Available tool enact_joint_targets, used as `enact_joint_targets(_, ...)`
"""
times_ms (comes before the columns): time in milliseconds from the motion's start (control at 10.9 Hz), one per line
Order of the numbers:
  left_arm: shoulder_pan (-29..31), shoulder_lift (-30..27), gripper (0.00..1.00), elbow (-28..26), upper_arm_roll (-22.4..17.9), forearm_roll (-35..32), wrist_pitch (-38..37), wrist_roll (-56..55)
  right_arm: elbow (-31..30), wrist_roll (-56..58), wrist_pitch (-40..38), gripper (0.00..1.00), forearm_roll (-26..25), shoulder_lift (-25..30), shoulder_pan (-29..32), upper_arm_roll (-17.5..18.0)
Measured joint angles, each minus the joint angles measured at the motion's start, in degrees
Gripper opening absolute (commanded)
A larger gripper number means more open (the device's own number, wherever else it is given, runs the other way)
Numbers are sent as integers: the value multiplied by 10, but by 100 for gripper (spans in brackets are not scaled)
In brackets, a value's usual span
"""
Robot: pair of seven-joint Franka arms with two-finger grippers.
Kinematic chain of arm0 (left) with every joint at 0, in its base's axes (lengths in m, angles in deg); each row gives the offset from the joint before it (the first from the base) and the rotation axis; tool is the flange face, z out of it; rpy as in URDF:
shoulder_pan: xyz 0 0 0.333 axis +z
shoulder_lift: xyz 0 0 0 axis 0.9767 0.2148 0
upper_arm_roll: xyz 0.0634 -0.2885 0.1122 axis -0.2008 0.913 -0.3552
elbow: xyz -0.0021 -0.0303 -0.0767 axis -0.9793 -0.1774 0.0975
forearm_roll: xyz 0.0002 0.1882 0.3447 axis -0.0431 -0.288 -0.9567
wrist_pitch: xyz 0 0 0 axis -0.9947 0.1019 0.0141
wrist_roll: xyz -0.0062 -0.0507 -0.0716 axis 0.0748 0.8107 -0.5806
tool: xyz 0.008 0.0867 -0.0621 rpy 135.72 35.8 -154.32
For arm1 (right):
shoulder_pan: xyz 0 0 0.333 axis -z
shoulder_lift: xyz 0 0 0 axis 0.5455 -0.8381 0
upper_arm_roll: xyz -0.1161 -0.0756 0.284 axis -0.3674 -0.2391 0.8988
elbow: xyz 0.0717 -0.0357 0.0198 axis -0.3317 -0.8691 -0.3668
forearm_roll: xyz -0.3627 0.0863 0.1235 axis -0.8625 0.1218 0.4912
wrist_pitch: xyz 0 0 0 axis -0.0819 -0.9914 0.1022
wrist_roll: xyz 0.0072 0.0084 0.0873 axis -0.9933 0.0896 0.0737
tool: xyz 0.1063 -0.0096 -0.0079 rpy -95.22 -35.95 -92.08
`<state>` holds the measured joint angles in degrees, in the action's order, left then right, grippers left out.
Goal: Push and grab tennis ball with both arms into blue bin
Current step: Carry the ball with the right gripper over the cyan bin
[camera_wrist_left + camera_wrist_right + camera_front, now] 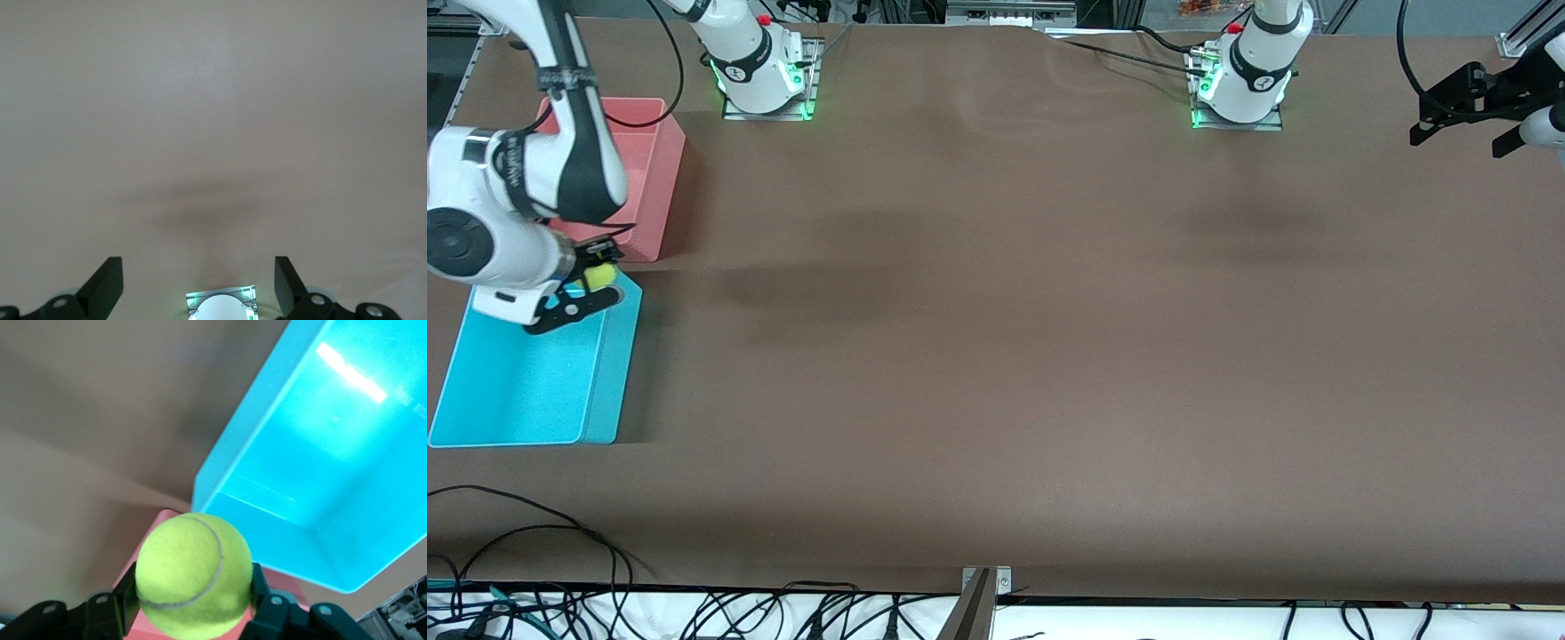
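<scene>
One fuzzy yellow-green tennis ball (193, 575), curved seam, pinched in right hand (193, 603).

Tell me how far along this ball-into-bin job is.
Grab done: the right pincer is shut on the fuzzy yellow-green tennis ball, up over the edge of the cyan-blue plastic bin beside the pink tub. Left to do: release it inside. The left pincer waits open above bare table.

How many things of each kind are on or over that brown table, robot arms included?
Robot arms: 2, the right gripper holding the ball over the blue bin's edge, the left gripper open, waiting over the left arm's end of the table.
Bins: 2, the blue bin and the pink bin.
Balls: 1, the tennis ball.
Total: 5.
</scene>
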<state>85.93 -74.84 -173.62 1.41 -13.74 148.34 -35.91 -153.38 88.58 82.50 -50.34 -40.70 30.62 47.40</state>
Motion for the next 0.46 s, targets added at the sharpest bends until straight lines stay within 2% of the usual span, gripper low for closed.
enact_joint_targets(275, 0, 0, 100, 0, 1, -5, 0, 0, 65, 105, 1, 26, 26, -68, 46, -1)
enact_joint_targets(458, 0, 0, 100, 0, 1, -5, 0, 0, 88, 145, 2, 26, 45, -97, 65, -1)
